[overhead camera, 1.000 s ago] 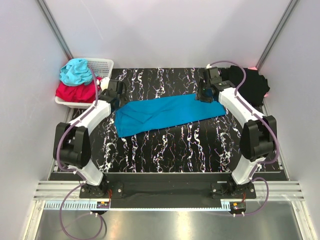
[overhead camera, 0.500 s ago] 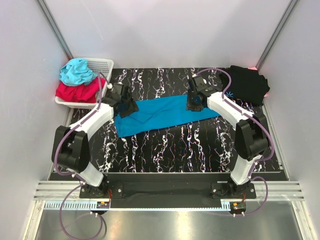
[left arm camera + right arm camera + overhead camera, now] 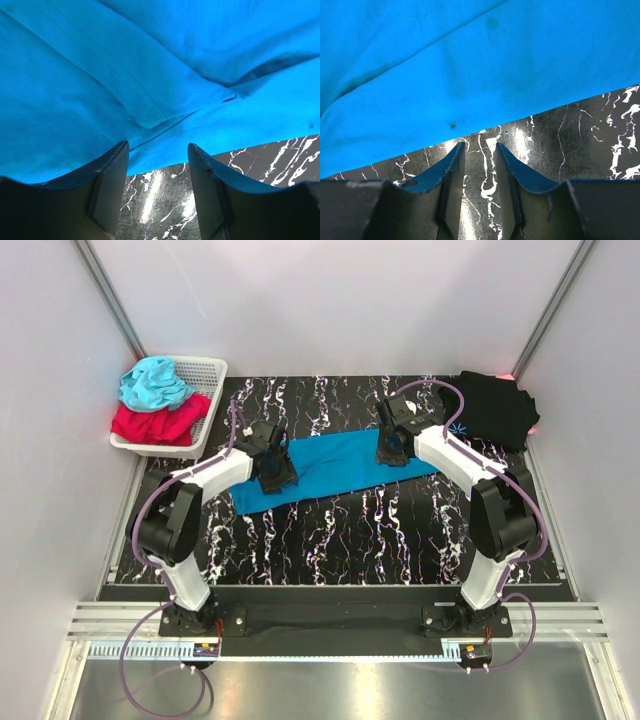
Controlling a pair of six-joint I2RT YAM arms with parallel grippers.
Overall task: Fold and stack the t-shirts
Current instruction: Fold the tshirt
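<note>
Lying across black marbled worktop (image 3: 340,530), blue t-shirt (image 3: 340,465) forms creased band. Left end effector (image 3: 157,150) gapes wide at its left end, right end effector (image 3: 480,147) narrow at its right, nothing clamped. Black t-shirt (image 3: 495,410) beyond its right end.

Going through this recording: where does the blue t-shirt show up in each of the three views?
Top external: the blue t-shirt lies mid-table, stretched left to right.
Left wrist: it fills the upper two-thirds.
Right wrist: it fills the upper half, its edge slanting.
Shared landmark: the black marble tabletop beside the shirt's edge.
</note>
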